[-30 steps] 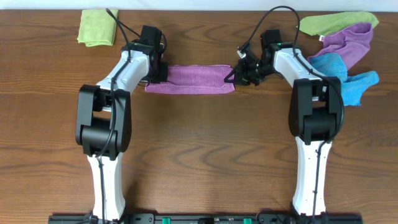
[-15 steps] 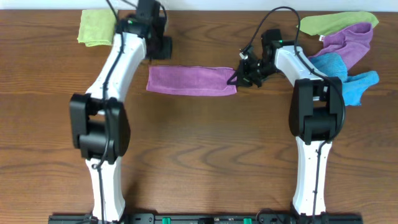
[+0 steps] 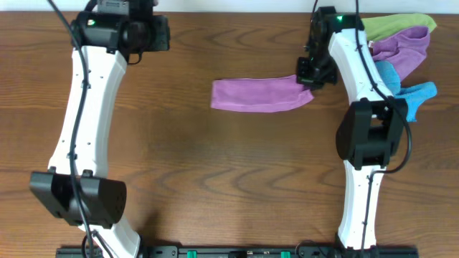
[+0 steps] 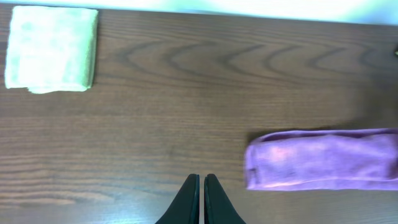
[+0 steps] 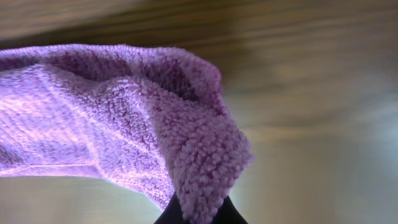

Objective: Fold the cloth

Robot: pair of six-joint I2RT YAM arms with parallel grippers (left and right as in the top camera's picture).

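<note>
The purple cloth (image 3: pixel 262 94) lies as a long folded strip on the wooden table, a little right of the middle. My right gripper (image 3: pixel 308 77) is shut on its right end, which bunches up between the fingers in the right wrist view (image 5: pixel 202 214); the cloth (image 5: pixel 106 118) fills the left of that view. My left gripper (image 3: pixel 147 32) is shut and empty, up at the far left, well away from the cloth. In the left wrist view its closed fingers (image 4: pixel 201 180) sit left of the cloth's left end (image 4: pixel 323 158).
A folded green cloth (image 4: pixel 51 48) lies at the far left of the table. A pile of green, purple and blue cloths (image 3: pixel 401 50) sits at the back right corner, behind my right arm. The table's far edge (image 4: pixel 249 7) is close.
My left gripper has let go of the cloth's left end and pulled away up and to the left. My right gripper has dragged the cloth to the right.
</note>
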